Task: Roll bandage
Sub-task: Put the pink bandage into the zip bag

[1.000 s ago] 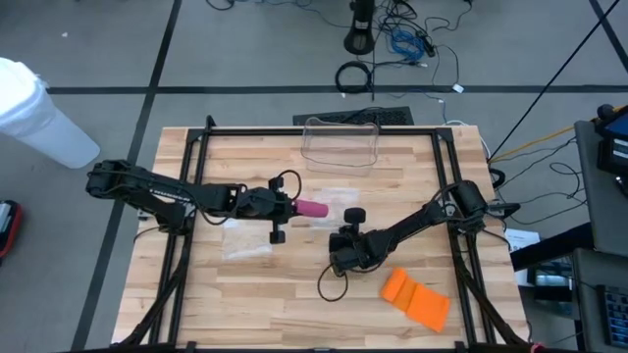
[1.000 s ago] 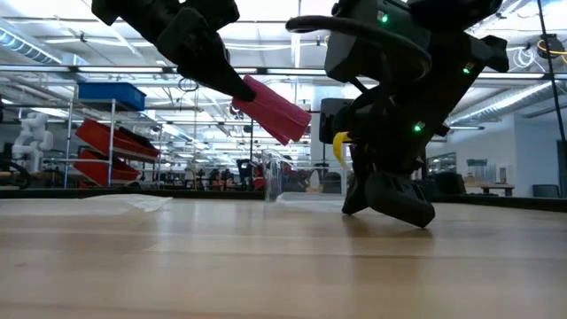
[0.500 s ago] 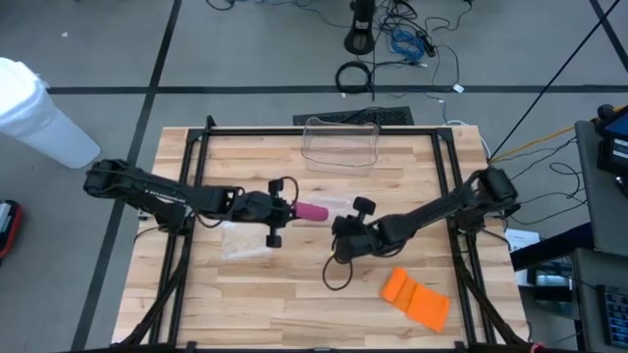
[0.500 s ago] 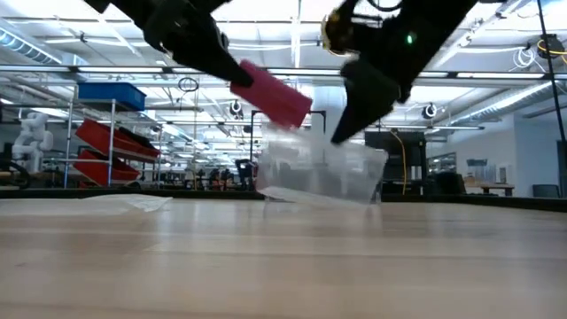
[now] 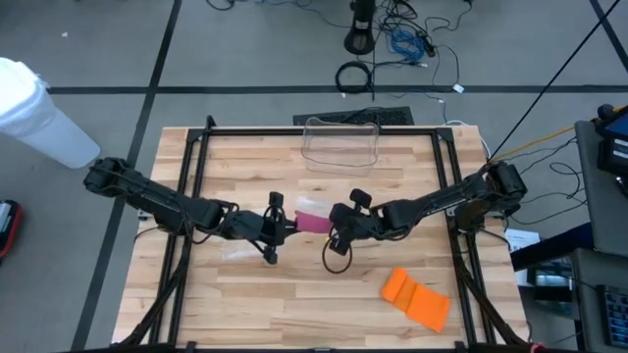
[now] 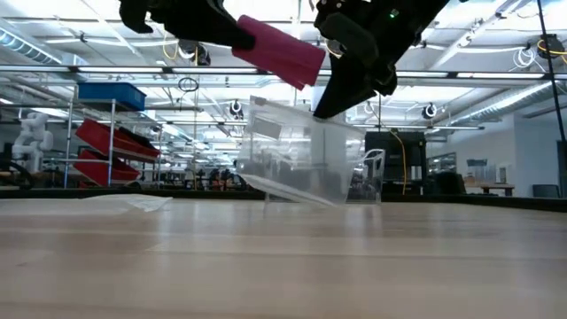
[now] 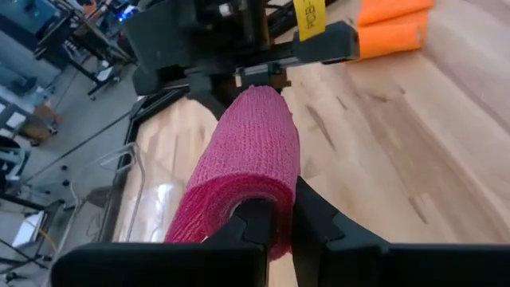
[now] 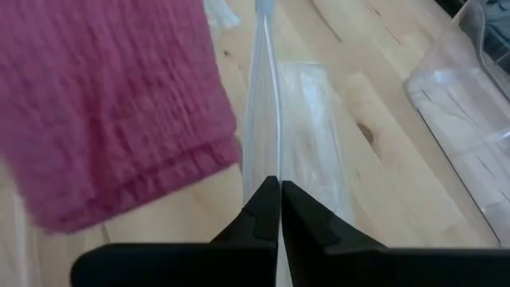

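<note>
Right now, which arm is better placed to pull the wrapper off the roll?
Right, probably. The right gripper is shut on a clear wrapper strip right beside the pink roll. The left gripper is already busy, shut on the roll and holding it above the table.

Only one bit of lettering turns up: a yellow tag (image 7: 310, 17) at the top centre of the left wrist view, fixed to the dark body of the other arm, carrying dark characters printed sideways. They read "PCB", with the rest cut off by the frame edge. The high, low and right wrist views offer nothing readable anywhere.
</note>
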Available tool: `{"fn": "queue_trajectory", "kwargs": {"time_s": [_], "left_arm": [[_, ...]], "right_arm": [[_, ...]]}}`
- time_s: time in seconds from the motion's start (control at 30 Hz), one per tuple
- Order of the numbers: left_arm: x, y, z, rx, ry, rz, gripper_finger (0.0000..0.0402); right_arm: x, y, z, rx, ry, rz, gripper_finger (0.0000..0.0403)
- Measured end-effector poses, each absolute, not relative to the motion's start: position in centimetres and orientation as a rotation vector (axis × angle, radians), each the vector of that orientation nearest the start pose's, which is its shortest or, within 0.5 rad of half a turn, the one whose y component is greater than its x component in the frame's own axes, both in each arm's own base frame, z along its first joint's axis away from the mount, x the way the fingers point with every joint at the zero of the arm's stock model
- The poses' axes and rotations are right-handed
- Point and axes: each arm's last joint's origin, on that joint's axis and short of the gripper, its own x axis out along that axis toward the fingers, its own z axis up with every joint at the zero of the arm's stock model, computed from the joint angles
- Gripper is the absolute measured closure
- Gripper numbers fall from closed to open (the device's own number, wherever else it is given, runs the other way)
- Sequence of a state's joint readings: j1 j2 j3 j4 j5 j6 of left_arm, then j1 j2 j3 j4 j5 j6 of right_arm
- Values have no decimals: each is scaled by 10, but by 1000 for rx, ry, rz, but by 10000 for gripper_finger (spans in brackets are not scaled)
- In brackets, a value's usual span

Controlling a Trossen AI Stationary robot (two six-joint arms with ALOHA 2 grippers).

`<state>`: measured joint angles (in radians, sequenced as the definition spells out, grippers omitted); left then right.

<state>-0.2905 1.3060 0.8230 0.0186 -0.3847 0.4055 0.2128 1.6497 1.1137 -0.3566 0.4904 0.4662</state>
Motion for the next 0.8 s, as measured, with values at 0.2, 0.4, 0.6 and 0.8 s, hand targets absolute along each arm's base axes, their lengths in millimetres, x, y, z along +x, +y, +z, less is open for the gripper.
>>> {"fn": "queue_trajectory", "kwargs": {"time_s": [0.2,0.4,0.6,0.8], "left_arm": [[273,-65,255,512,465,43,375],[272,-56,251,452,515,80,375],[271,-54,249,438,541,85,375],[271,-54,250,448,536,88,375]], "right_arm": [[338,55,223,137,737,-429,403],[338,55,230,150,712,-392,403],[330,53,245,152,676,-392,403],[326,51,256,140,635,-417,402]]}}
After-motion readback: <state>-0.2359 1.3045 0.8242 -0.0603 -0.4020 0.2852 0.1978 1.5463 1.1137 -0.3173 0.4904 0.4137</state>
